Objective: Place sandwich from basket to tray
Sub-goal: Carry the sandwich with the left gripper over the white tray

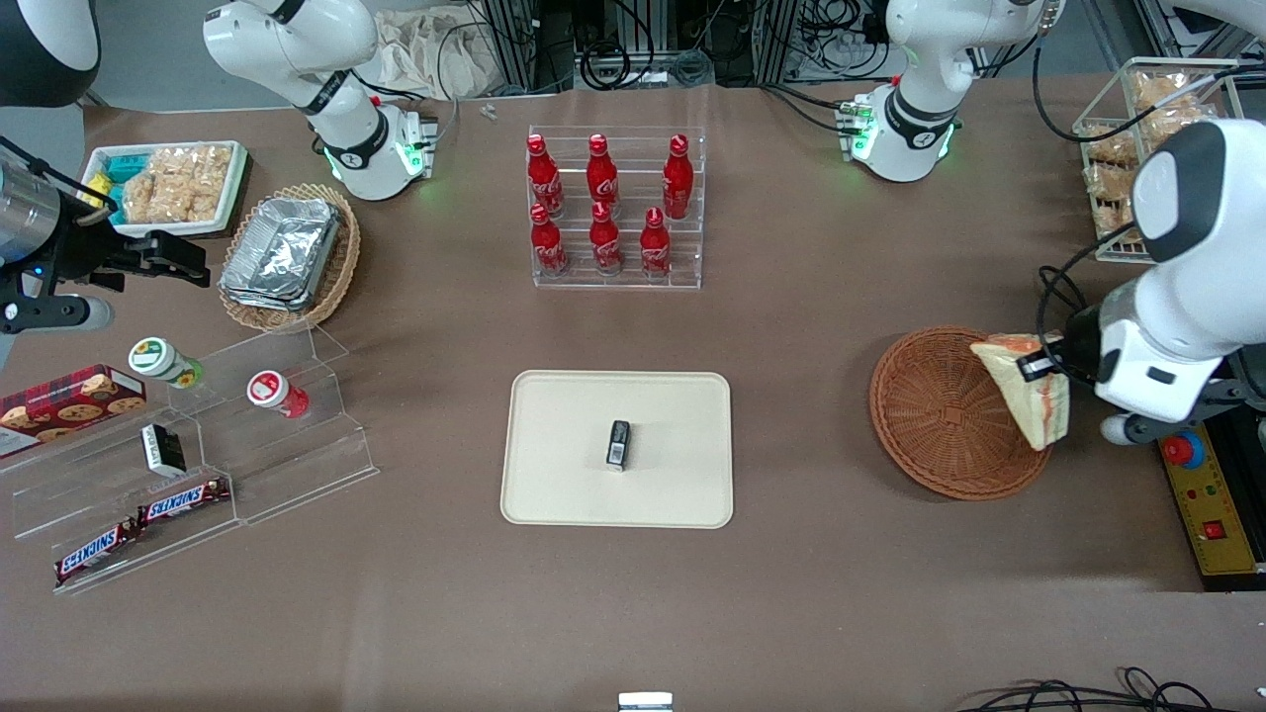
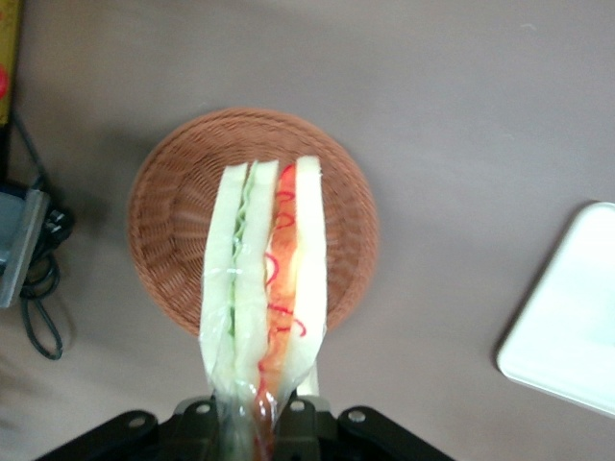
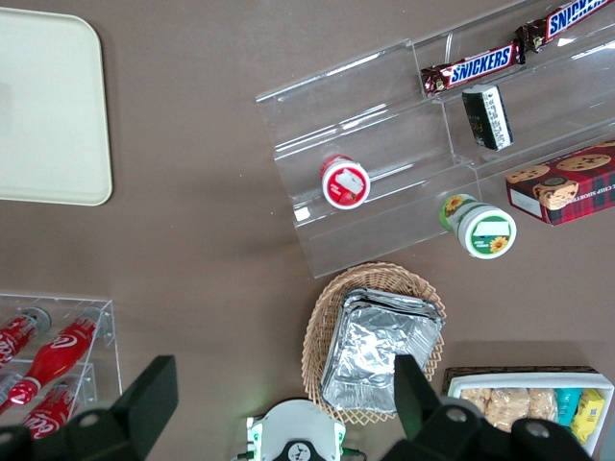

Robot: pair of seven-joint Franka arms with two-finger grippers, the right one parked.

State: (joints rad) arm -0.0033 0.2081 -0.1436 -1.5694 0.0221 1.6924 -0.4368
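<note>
Now carry step: tool (image 1: pixel 1039 367) grasping sandwich (image 1: pixel 1029 391), lifted above basket (image 1: pixel 935 415), frame right. Next: travel to tray (image 1: pixel 564 475) at centre, lower, release beside small dark packet (image 1: pixel 618 444).

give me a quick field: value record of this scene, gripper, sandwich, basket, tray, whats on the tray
gripper: shut on the sandwich, above the basket's rim toward the working arm's end
sandwich: lifted clear of the basket, hanging from the gripper
basket: empty, on the table beside the tray
tray: flat on the table, no sandwich on it yet
small dark packet: lying near the tray's middle
</note>
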